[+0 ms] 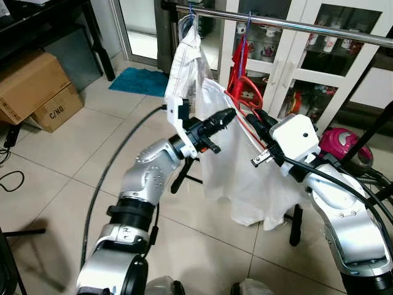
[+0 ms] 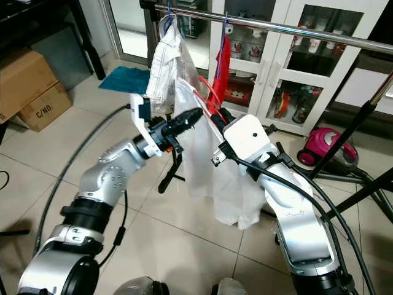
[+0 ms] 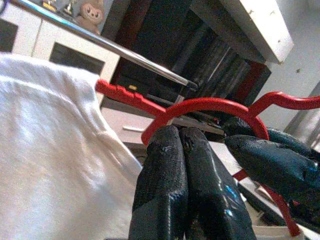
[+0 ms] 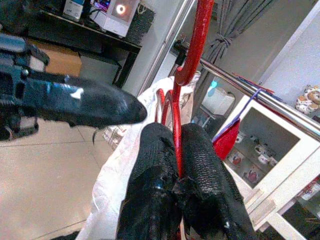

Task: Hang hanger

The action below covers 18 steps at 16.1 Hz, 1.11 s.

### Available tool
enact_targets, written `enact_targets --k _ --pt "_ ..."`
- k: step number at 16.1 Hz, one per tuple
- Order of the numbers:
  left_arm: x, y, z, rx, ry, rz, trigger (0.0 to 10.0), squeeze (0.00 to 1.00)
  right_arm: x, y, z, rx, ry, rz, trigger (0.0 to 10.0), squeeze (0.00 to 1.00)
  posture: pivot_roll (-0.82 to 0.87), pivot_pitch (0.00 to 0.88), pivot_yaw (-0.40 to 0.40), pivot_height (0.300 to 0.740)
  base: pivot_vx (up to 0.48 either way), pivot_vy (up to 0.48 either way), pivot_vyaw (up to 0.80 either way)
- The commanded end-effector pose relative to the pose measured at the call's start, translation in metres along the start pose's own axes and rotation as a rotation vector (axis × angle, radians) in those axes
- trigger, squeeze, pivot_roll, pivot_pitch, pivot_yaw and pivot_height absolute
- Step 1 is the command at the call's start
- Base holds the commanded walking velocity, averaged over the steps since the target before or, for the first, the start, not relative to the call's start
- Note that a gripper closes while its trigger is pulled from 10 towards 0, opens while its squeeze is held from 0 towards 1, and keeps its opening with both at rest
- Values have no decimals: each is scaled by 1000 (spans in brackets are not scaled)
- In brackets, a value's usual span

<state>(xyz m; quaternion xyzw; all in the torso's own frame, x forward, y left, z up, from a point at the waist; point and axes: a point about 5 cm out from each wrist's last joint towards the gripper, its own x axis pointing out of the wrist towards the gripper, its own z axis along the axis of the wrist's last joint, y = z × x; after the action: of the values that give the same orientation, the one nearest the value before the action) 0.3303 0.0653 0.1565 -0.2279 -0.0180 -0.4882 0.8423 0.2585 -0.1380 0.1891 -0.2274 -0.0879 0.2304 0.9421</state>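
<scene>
I have the right claw clenched on the red hanger, the left claw pinched beside it steadying, below the rail.

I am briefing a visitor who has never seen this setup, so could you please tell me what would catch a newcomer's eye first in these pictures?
First, the red hanger carrying a white shirt, held up in front of the robot. The right end effector is shut on its wire, and the left end effector reaches in from the left with its fingers together at the hook's curve. Above runs a steel clothes rail, where another white shirt and a red garment already hang.
</scene>
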Motion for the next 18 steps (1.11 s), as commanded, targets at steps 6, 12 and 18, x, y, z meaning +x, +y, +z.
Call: enact_targets --k 6,12,18 --pt "-21 7 23 402 -12 156 0 0 -12 -20 -3 103 -31 -80 0 0 -119 0 90 740 0 0 0" --pt "-60 15 47 472 70 108 157 0 -31 -42 -10 286 -64 120 0 0 -112 0 94 740 0 0 0" --pt "-105 39 100 496 219 68 10000 1000 -54 -69 -8 346 -78 416 0 0 -106 0 109 740 0 0 0"
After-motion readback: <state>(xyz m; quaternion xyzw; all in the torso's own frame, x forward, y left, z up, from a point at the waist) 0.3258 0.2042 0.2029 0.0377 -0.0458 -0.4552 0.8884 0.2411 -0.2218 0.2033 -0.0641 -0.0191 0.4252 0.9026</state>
